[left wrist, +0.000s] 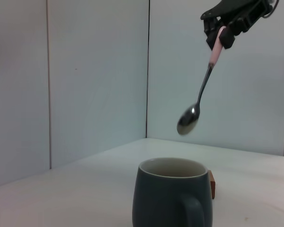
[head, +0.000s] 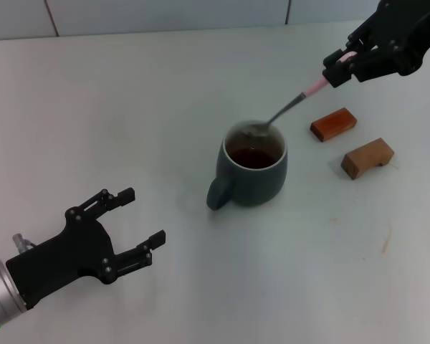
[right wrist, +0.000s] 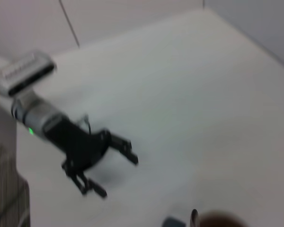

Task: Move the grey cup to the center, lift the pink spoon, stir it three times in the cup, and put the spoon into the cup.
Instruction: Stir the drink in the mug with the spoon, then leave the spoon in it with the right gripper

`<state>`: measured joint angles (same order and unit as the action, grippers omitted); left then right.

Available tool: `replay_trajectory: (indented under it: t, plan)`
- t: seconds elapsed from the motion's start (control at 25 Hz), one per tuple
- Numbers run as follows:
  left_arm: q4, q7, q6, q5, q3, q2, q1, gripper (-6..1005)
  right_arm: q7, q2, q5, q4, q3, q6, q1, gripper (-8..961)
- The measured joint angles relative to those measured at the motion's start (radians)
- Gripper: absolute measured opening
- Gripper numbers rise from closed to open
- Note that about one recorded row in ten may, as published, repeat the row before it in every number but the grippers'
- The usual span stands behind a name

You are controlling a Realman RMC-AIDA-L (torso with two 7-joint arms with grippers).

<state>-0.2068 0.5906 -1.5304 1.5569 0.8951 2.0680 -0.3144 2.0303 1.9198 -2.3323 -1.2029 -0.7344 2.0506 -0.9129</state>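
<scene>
A lab test bench: bare white table point(head: 129, 107), plain panel walls point(left wrist: 94, 75) (seamed).

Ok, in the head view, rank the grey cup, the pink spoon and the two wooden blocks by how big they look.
1. Grey cup, clearly largest.
2. Pink spoon, held above the cup by the right hand: long but thin, and raised toward the camera, so unsure.
3. Lighter wooden block and reddish wooden block look about alike; not ranking them.

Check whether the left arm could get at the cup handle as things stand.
Probably yes. The left tool is open and low over the table, and the cup turns its handle toward it with only bare table between. The right tool holds the spoon above the cup's far side.
</scene>
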Motion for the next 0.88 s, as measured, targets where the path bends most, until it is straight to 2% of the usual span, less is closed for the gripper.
replay_trajectory:
  t: [0.24, 0.52, 0.64, 0.72, 0.88]
  plan:
    - [0.0, 0.0, 0.004, 0.0, 0.0, 0.0, 0.0, 842, 0.037, 0.013, -0.13, -0.006, -0.101, -0.018, -0.082, 125]
    - [0.0, 0.0, 0.007, 0.0, -0.001, 0.001, -0.001, 842, 0.041, 0.037, -0.181, 0.009, -0.18, -0.079, -0.116, 125]
    - [0.0, 0.001, 0.008, -0.001, -0.001, 0.001, -0.003, 842, 0.041, 0.059, -0.204, 0.046, -0.261, -0.134, -0.135, 125]
    - [0.0, 0.001, 0.008, -0.001, -0.001, 0.001, -0.003, 842, 0.041, 0.066, -0.214, 0.06, -0.281, -0.147, -0.142, 125]
    - [0.0, 0.003, 0.009, -0.001, -0.004, 0.002, -0.005, 842, 0.041, 0.102, -0.275, 0.092, -0.345, -0.21, -0.166, 125]
